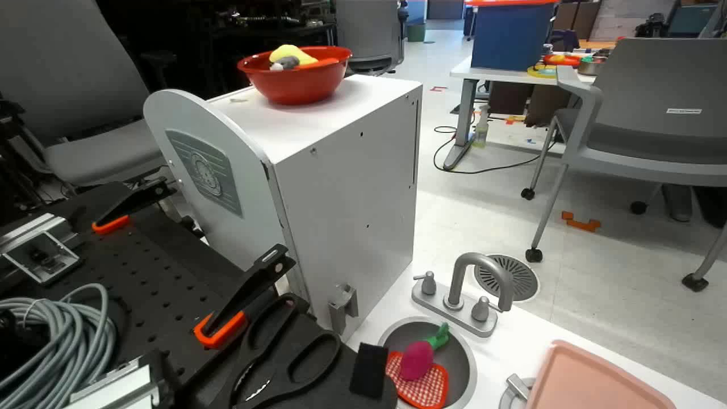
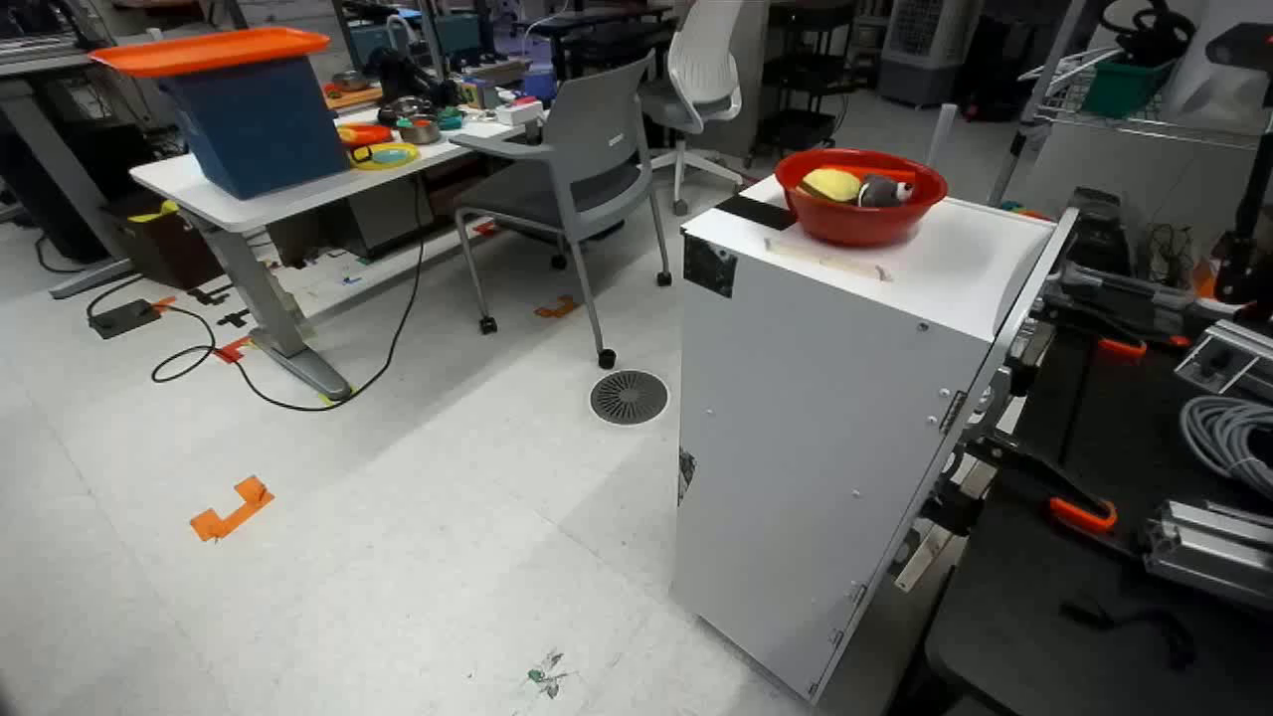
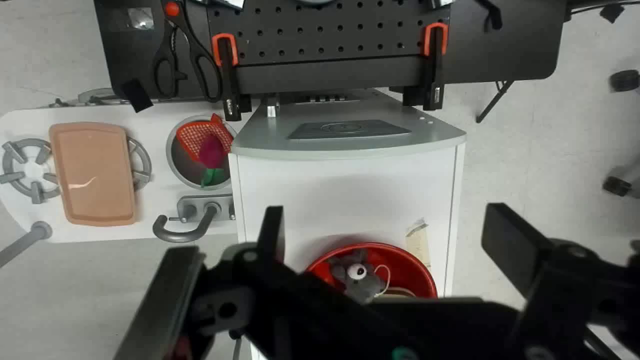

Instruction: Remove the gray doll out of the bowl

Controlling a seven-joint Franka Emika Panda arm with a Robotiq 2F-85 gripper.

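Gray doll (image 2: 877, 192) in bowl (image 2: 860, 227) points lengthwise, white end toward black table (image 2: 1009, 626); jaws apart.

In an exterior view the pale floor (image 2: 398, 557) spreads wide at left under light and soft shadow, with orange tape (image 2: 255, 493) stuck down and a round dark grate (image 2: 630, 398) set into it. A white table (image 2: 184, 189) stands at far left, a grey chair (image 2: 602, 119) just beside it, a paler swivel chair (image 2: 701, 70) farther off. A tall white counter (image 2: 796, 447) stands at right, near a black table (image 2: 1024, 617).
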